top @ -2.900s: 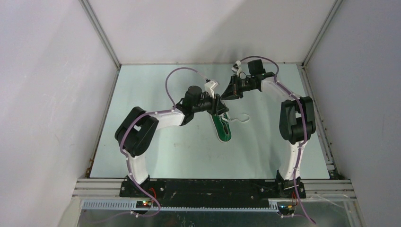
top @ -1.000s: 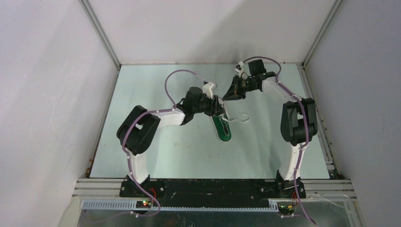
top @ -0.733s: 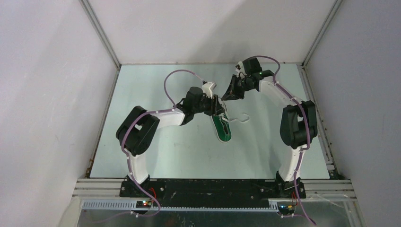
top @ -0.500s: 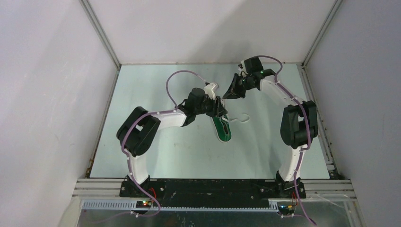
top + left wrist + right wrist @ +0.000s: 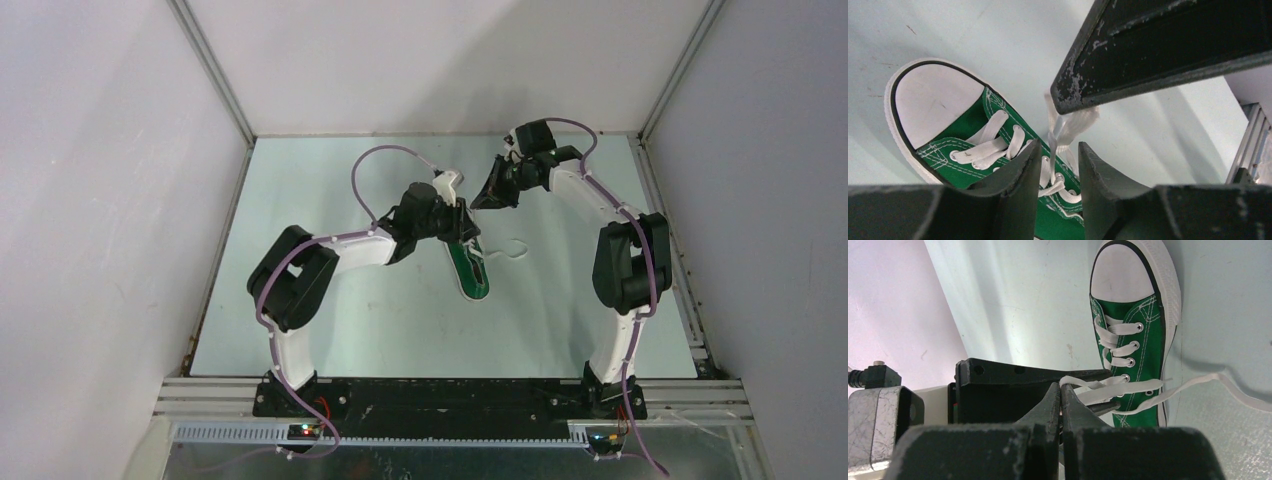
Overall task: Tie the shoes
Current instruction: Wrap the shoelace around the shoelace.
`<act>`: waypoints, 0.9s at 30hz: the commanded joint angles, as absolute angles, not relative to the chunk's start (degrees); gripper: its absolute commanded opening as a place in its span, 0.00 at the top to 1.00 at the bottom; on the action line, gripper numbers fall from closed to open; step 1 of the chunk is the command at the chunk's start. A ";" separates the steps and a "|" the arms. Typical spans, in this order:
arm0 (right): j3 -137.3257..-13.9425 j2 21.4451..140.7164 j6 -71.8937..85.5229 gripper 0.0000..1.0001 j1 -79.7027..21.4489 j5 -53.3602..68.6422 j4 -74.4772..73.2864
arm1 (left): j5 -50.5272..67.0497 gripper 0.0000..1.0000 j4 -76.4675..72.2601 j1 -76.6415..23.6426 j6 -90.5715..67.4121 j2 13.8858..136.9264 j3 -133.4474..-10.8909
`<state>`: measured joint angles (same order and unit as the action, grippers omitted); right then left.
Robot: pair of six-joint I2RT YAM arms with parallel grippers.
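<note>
The shoe [image 5: 472, 267], a green low-top sneaker [image 5: 1135, 335] with a white toe cap [image 5: 930, 102], lies on the table with its toe away from the arm bases. My right gripper [image 5: 1060, 386] is shut on a white lace [image 5: 1108, 387] and holds it taut above the eyelets, just beyond the shoe's toe end [image 5: 488, 198]. My left gripper [image 5: 1059, 146] hangs over the lacing [image 5: 465, 225], open, with that raised lace strand [image 5: 1053, 145] running up between its fingers, unclamped. The other lace end [image 5: 1233, 385] trails loose on the table to the right of the shoe.
The pale table [image 5: 330, 320] is boxed in by grey walls on the left, back and right. A metal rail [image 5: 450, 395] carries both arm bases at the near edge. A purple cable [image 5: 365, 170] loops above the left arm.
My left gripper has shifted slightly down and right over the laces and its jaws have narrowed. My right gripper has stayed shut on the lace, almost still.
</note>
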<state>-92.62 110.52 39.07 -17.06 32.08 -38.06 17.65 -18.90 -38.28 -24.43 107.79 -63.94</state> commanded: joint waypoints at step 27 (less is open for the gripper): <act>-94.12 108.11 39.55 1.00 -16.78 31.95 -36.79 | 18.37 0.77 -14.95 -37.43 -28.79 109.90 -69.72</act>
<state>-92.62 110.52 39.07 -17.02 32.08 -38.00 18.17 -16.36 -37.80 -30.00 110.28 -68.47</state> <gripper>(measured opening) 0.008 0.223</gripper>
